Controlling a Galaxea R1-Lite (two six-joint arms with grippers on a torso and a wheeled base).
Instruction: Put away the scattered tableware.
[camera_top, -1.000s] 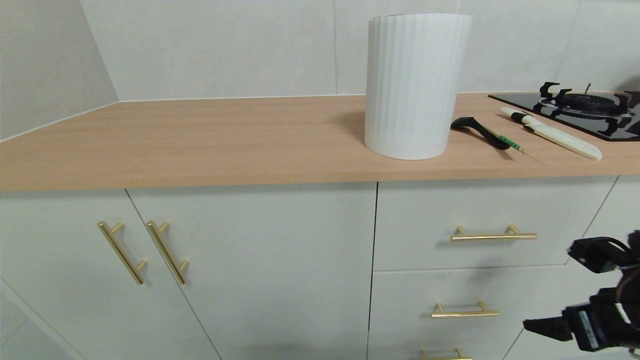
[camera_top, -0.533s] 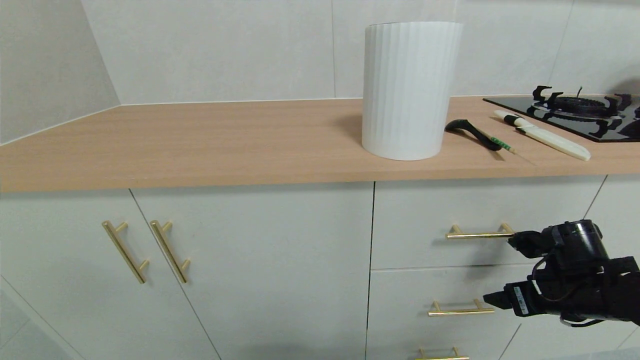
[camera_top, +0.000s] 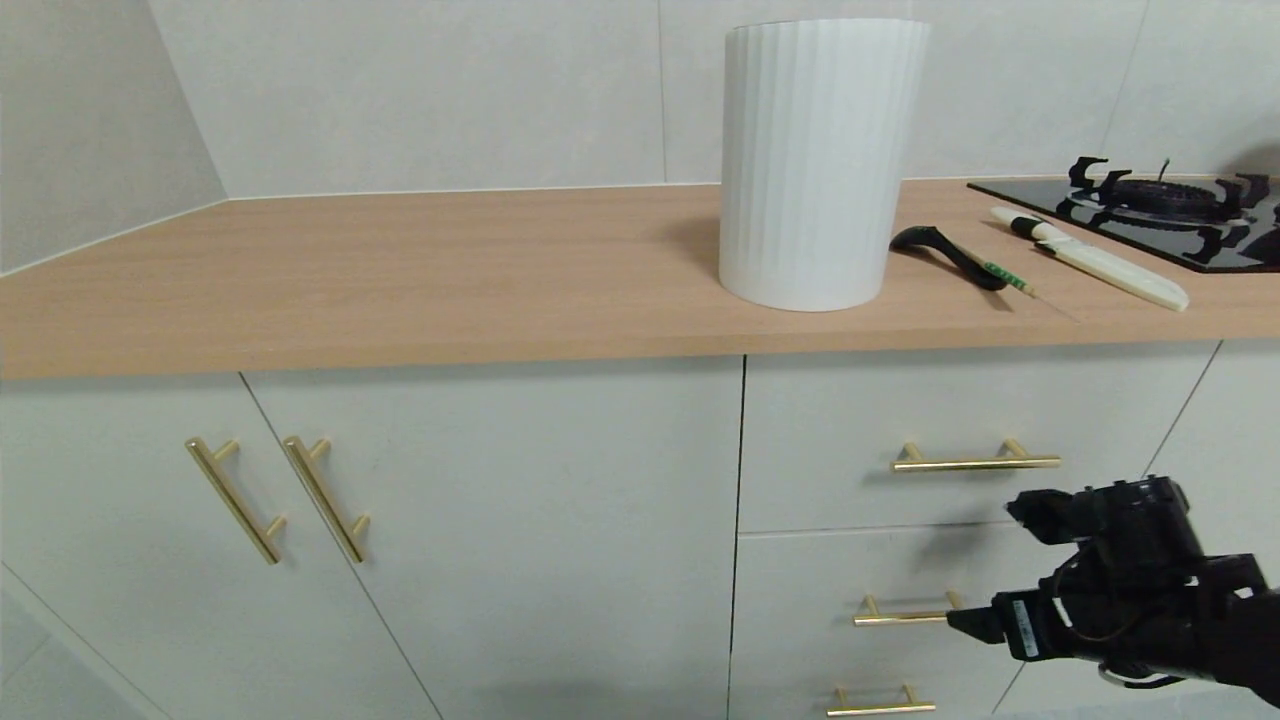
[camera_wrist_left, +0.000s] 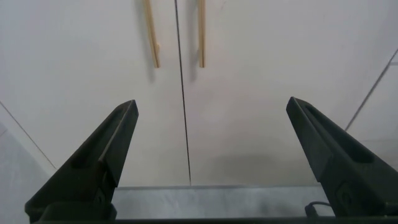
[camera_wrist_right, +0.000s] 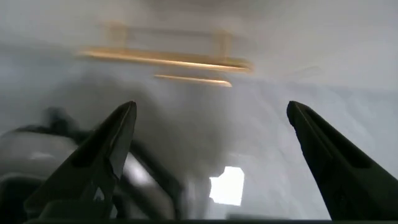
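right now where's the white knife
In the head view the white knife lies flat at the right end of the wooden counter, between the black-handled tool and the stove.

White canister (camera_top: 820, 160) on countertop (camera_top: 400, 270), passage to its left, peeler (camera_top: 950, 255), knife (camera_top: 1095, 265) and hob (camera_top: 1160, 235) crowding its right

R tool (camera_top: 986, 563) swung leftwards to the drawers (camera_top: 850, 420).
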